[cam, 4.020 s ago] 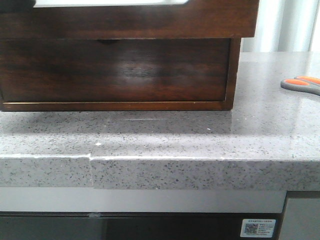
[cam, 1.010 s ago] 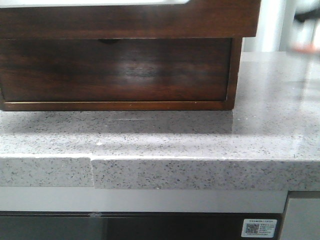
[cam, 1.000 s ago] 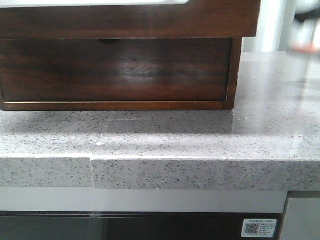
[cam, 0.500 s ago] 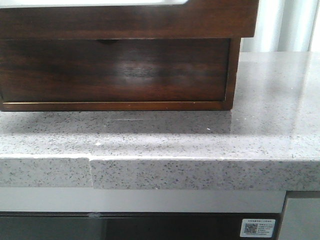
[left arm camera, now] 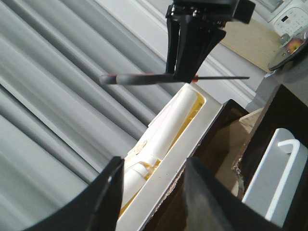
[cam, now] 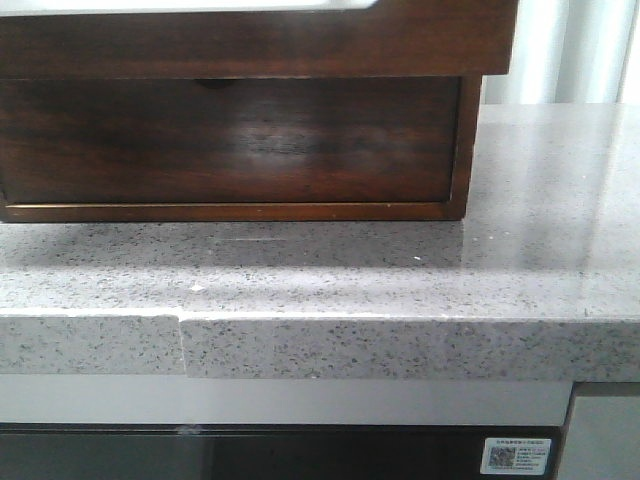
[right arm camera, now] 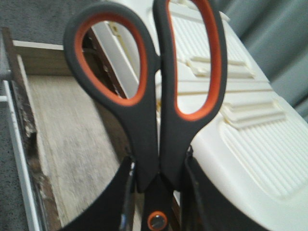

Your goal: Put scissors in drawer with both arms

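Right end effector (right arm camera: 156, 187): clamped on scissors (right arm camera: 149, 96), handles up, above open drawer (right arm camera: 67, 139)
Left end effector (left arm camera: 151, 192): fingers apart, empty
Counter (cam: 400, 270): wooden box (cam: 240, 110) on it

Front view: wooden box (cam: 240, 130) sits on the countertop (cam: 400, 280), left of centre, bare counter to its right. Right wrist view: scissors (right arm camera: 154, 96) between the right gripper (right arm camera: 156, 192) fingers, above what looks like the open drawer (right arm camera: 72, 139).

Speckled grey stone countertop (cam: 400, 290), QR-code sticker (cam: 515, 455) below its edge, grey curtain (left arm camera: 57, 91), cream ribbed plastic lid (right arm camera: 250, 130)
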